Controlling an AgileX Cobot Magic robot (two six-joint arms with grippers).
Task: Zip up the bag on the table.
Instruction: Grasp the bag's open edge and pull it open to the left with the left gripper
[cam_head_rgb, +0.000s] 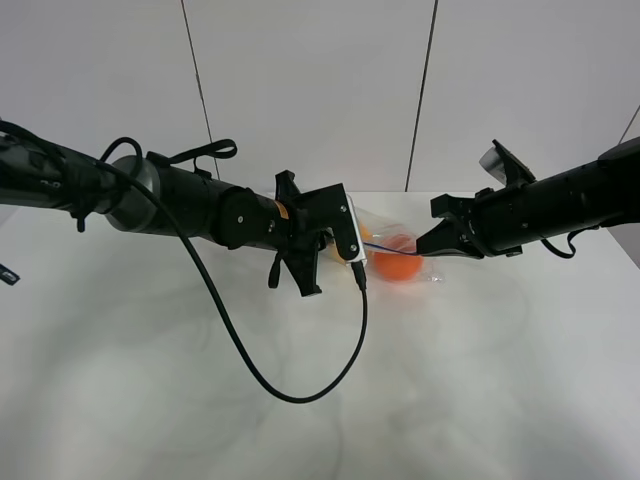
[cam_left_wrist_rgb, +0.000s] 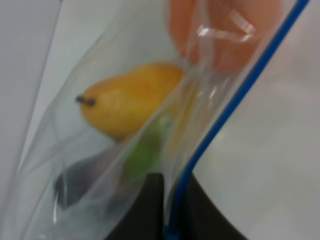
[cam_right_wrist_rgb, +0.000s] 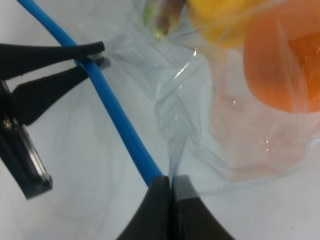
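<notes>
Right gripper (cam_right_wrist_rgb: 171, 197): jaws together, clamped on the blue zip strip (cam_right_wrist_rgb: 120, 120) at the bag's edge.
Left gripper (cam_left_wrist_rgb: 172, 200): jaws together on the same strip. The right wrist view shows this pinch too, further along the strip.
Bag (cam_head_rgb: 392, 243): clear and crinkly, stretched between the 2 grippers. It lies on the table (cam_head_rgb: 150, 400), toward 12 o'clock from its centre.
Wrist views only: yellow fruit (cam_left_wrist_rgb: 127, 102), with blurred green and dark shapes beside it.
Exterior view: orange (cam_head_rgb: 397, 266), whole and round; black cable (cam_head_rgb: 300, 390) looping toward 6 o'clock from the left wrist.
Surface: white tabletop with soft shadows.
Room: pale wall panels (cam_head_rgb: 310, 90) with 2 dark seams.
Edges: far table edge near the bag at 12 o'clock; broad white surface toward 6 o'clock.
</notes>
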